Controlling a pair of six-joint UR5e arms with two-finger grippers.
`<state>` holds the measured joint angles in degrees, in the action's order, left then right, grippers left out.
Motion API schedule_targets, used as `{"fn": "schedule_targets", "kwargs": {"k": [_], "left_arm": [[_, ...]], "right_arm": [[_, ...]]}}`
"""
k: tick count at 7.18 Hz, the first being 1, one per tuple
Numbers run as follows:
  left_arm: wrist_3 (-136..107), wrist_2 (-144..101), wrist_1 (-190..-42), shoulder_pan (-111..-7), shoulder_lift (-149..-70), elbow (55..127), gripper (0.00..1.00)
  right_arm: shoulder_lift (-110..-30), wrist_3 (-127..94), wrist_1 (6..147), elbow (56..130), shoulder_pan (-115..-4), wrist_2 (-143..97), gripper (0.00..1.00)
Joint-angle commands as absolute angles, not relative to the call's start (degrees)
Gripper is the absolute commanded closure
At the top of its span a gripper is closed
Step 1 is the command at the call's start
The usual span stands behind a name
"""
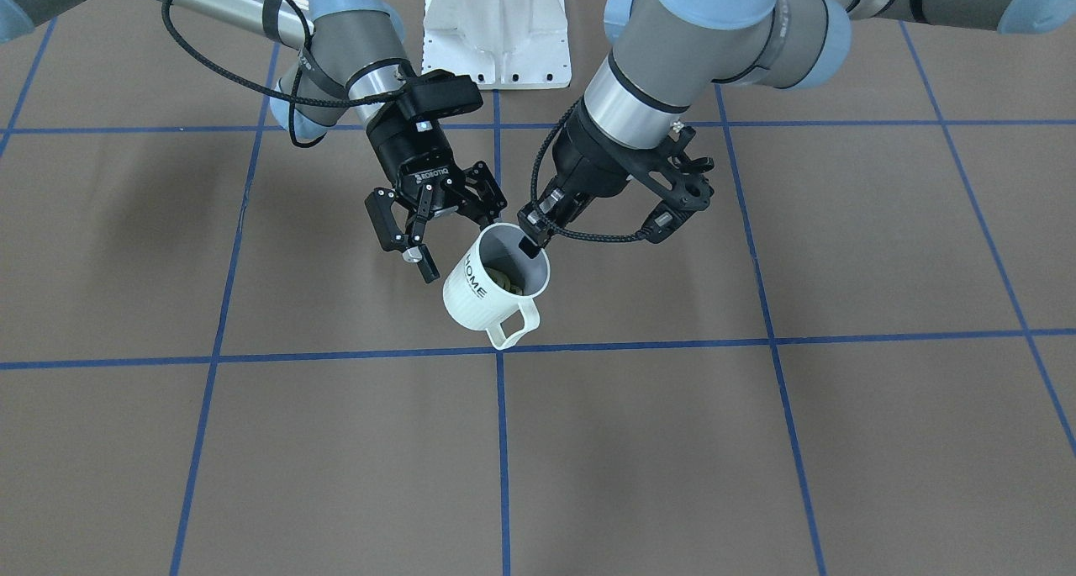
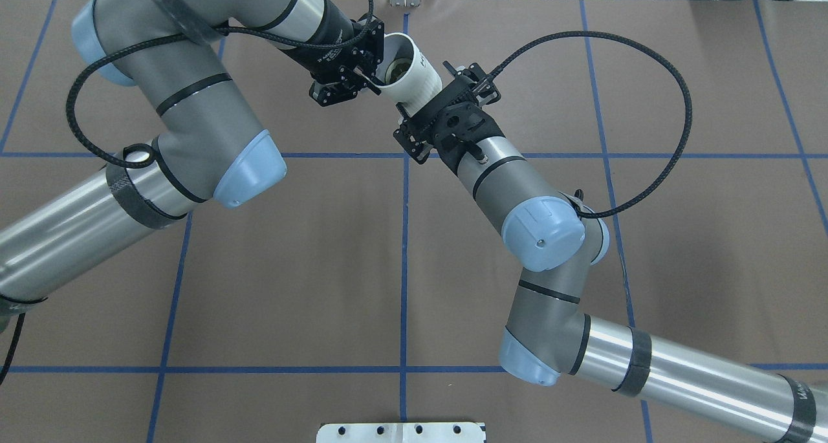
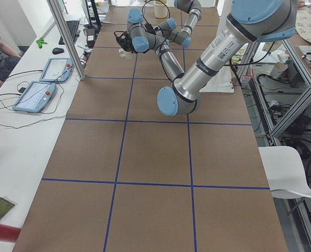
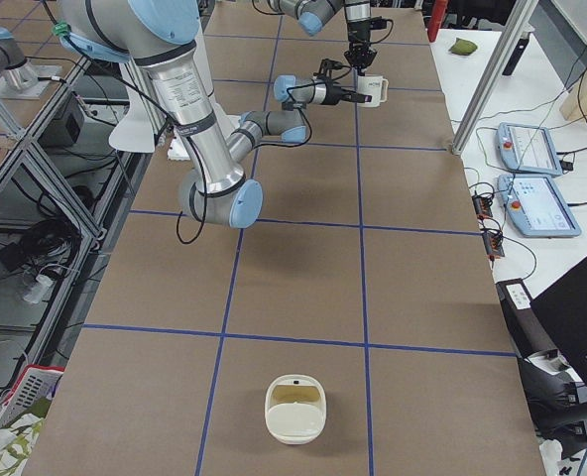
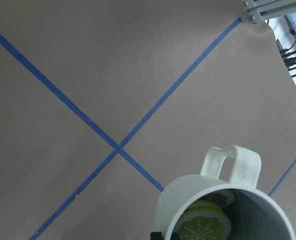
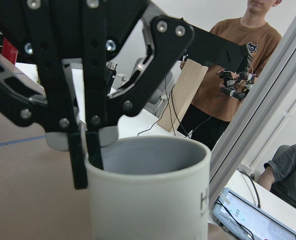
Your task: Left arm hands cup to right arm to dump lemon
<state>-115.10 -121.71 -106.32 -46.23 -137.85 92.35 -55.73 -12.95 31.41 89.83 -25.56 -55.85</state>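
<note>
The white ribbed "HOME" cup (image 1: 492, 294) hangs tilted above the table, with its handle towards the operators' side. My left gripper (image 1: 531, 241) is shut on the cup's rim, one finger inside and one outside; it also shows in the overhead view (image 2: 374, 81). Yellow-green lemon slices (image 5: 203, 225) lie inside the cup and also show in the front view (image 1: 504, 280). My right gripper (image 1: 458, 241), marked ROBOTIQ, is open, with its fingers just beside the cup's lower body (image 2: 420, 87). I cannot tell whether they touch it.
A white mount plate (image 1: 496, 38) sits at the robot's base. A white bowl-shaped dish (image 4: 294, 409) stands on the table at the end on the robot's right. Beyond the cup are a metal post (image 4: 492, 69), a side table with tablets (image 4: 536, 203) and an operator (image 6: 228, 80).
</note>
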Motion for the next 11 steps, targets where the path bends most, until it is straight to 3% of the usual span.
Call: {"fn": "schedule_targets", "kwargs": {"k": [1, 11], "left_arm": [[-115.1, -121.7, -106.3, -46.1, -138.2, 92.7, 1.0], [-115.0, -122.3, -106.3, -45.4, -138.7, 93.8, 1.0]], "right_arm": [[-55.7, -12.9, 31.4, 89.8, -25.6, -55.8, 0.06], [-55.9, -12.9, 31.4, 89.7, -25.6, -55.2, 0.07]]}}
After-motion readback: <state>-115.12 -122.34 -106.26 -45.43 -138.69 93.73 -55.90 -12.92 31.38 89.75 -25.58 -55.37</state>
